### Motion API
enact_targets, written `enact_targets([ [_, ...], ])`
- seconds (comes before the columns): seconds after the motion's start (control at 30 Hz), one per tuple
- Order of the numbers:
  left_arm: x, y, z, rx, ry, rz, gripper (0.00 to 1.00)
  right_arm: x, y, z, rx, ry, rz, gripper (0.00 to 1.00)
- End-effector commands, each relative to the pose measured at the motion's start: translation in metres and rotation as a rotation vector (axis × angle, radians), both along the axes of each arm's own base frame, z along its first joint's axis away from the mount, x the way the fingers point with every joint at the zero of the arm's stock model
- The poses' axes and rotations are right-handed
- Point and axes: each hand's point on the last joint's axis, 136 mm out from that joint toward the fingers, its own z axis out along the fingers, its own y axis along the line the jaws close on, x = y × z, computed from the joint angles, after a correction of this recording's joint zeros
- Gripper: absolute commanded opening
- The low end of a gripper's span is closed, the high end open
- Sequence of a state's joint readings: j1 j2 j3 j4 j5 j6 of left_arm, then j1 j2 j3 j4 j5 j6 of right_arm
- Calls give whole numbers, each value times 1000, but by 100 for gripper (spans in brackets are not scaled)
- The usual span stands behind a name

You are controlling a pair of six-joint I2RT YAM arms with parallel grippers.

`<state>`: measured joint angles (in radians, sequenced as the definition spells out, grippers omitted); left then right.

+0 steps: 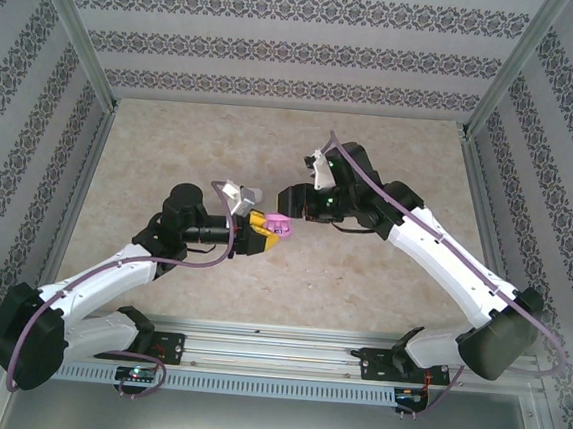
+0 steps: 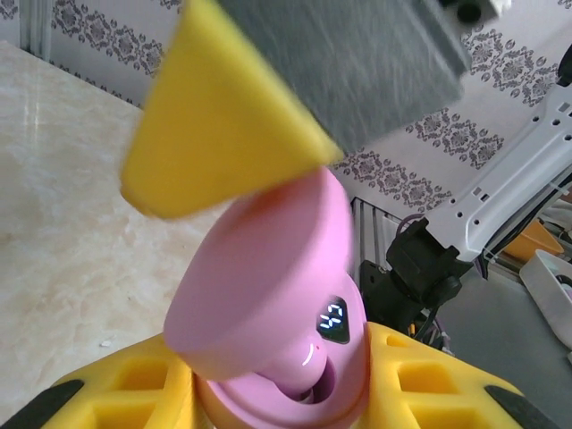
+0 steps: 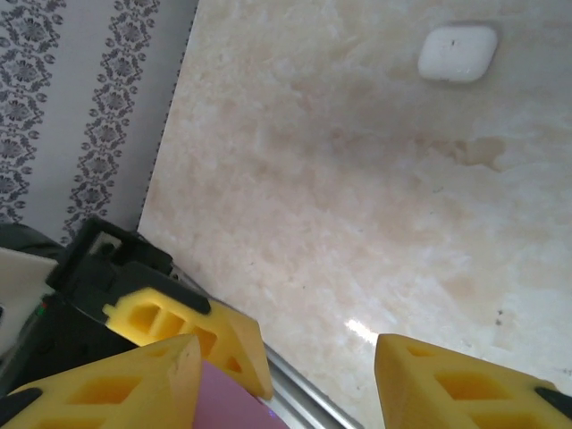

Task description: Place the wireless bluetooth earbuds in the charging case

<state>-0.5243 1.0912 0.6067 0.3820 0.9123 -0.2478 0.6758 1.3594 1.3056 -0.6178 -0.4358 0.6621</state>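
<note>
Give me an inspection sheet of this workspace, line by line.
Surface: beige marbled tabletop, faintly stained.
Job's things: open purple charging case, display lit; white case closed on the tabletop; earbuds not made out.
Clutter: nothing seen.
Grippers: left gripper clamps the purple charging case; right gripper open beside it.
Cables: purple cable looped along each arm.
Surroundings: patterned walls, aluminium frame.
</note>
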Motion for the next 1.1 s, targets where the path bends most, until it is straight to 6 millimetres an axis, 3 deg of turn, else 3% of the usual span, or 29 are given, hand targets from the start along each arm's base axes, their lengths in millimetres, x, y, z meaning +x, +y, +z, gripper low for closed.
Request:
enact_targets([
  [0.0,4,-6,25,-59,-48,-6,7,-9,0,7,104,52,-12,54],
  [0.17,9,-7,29,-75,-40,7,7,-9,0,4,227,145,-61,55],
  [0.57,26,-7,31,-32,-45,82,7,-9,11,25,419,268,-82,55],
  [0.87,32,-9,28,-5,-41,88,14,-7,16,33,506,316,-82,41],
  [1.07,33,-10,28,14,-45,84,25,-2,14,33,530,339,-99,28],
])
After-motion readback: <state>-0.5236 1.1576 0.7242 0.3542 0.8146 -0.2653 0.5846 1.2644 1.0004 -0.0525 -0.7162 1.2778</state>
